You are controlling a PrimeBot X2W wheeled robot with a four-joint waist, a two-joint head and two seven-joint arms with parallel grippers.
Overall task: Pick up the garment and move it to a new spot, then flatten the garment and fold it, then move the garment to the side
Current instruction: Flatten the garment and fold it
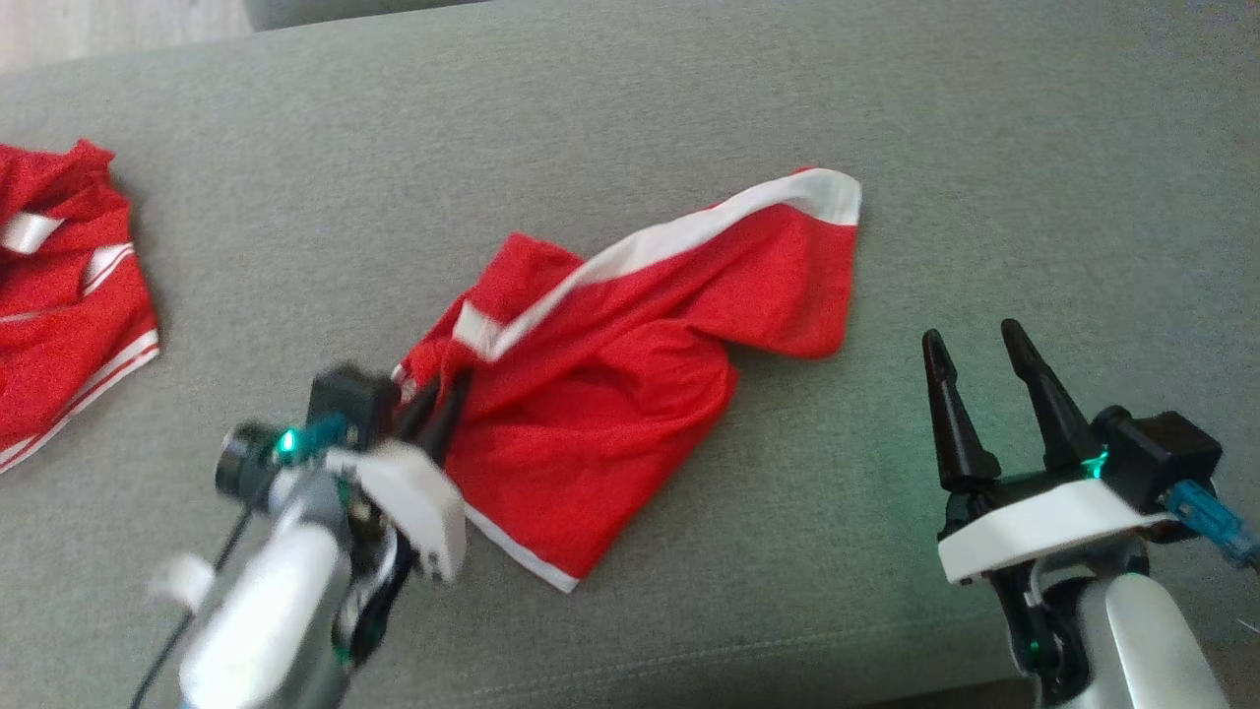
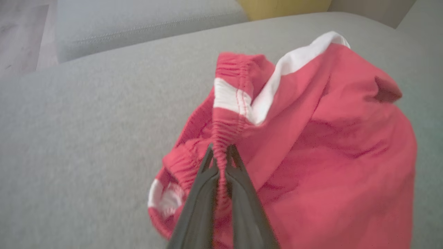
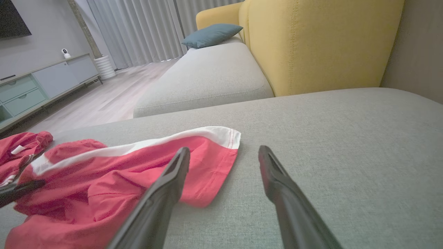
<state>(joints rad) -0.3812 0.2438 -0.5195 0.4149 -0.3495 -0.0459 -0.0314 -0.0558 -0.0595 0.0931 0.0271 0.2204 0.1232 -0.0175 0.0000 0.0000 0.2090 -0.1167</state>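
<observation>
The garment point(image 1: 630, 374) is a pair of red shorts with white side stripes, crumpled on the grey sofa cushion point(image 1: 630, 118). My left gripper point(image 1: 448, 389) is shut on its elastic waistband at the garment's left end. In the left wrist view the two dark fingers pinch the gathered waistband point(image 2: 221, 152) of the garment point(image 2: 328, 145). My right gripper point(image 1: 979, 340) is open over bare cushion, to the right of the garment and apart from it. The right wrist view has the garment point(image 3: 114, 176) to the left of my open right gripper point(image 3: 225, 152).
A second red and white garment point(image 1: 59, 295) lies at the cushion's left edge, also seen as a red garment point(image 3: 20, 145) at far left. A yellow sofa back point(image 3: 311, 41), another grey cushion point(image 3: 204, 76) and a blue pillow point(image 3: 211, 34) stand beyond.
</observation>
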